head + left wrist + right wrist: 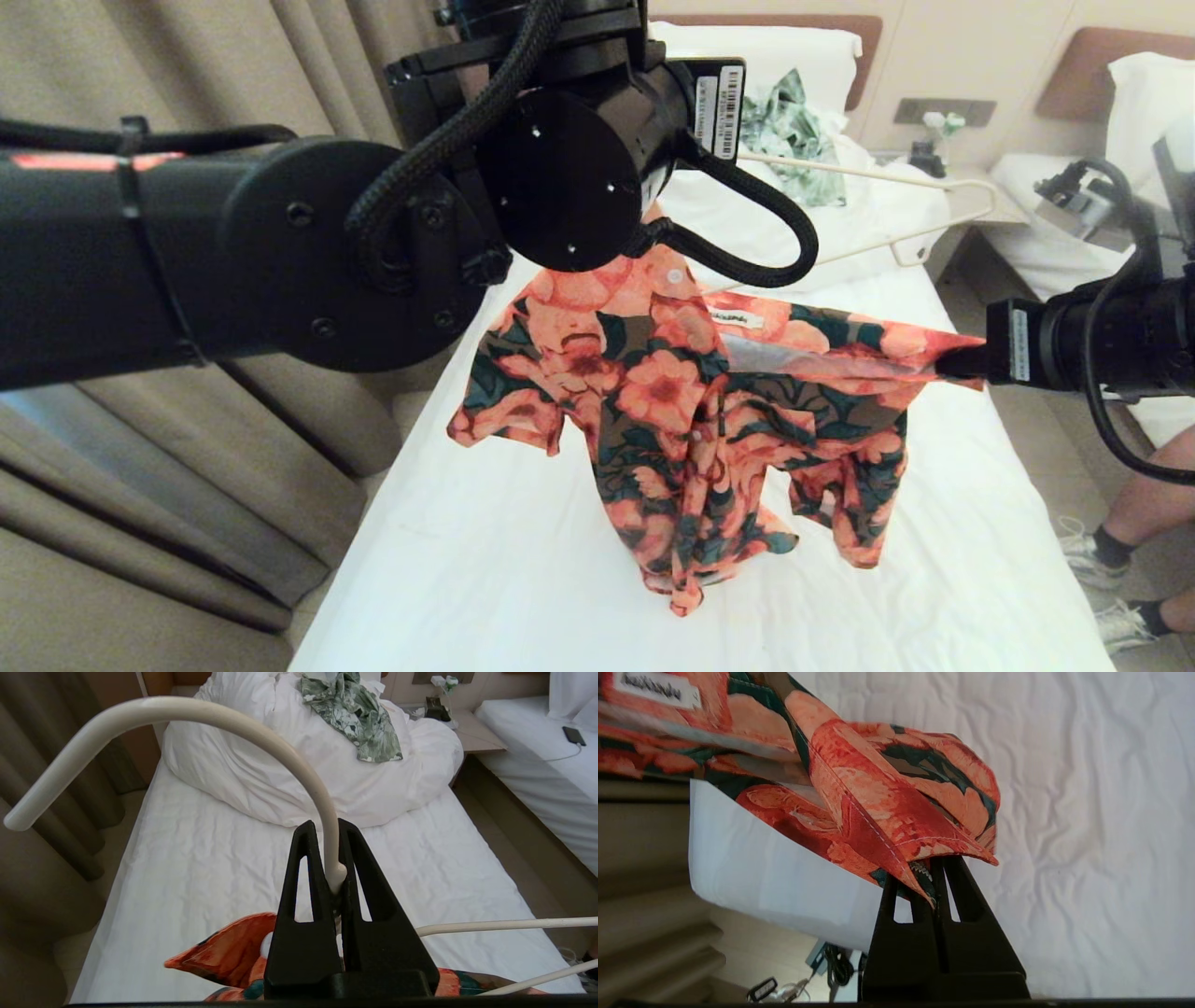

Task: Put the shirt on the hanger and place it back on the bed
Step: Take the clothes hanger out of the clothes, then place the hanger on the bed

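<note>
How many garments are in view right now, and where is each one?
2. The floral shirt hangs over the bed, part-way on the hanger that the left gripper holds, its edge pinched by the right gripper. A green leafy garment lies on the duvet.

Count's in: two beds point(934, 523), two garments, namely one floral shirt point(691, 401) and one leafy top point(789, 140) up by the headboard end, plus one hanger point(261, 732), two grippers and one phone point(573, 736).
</note>
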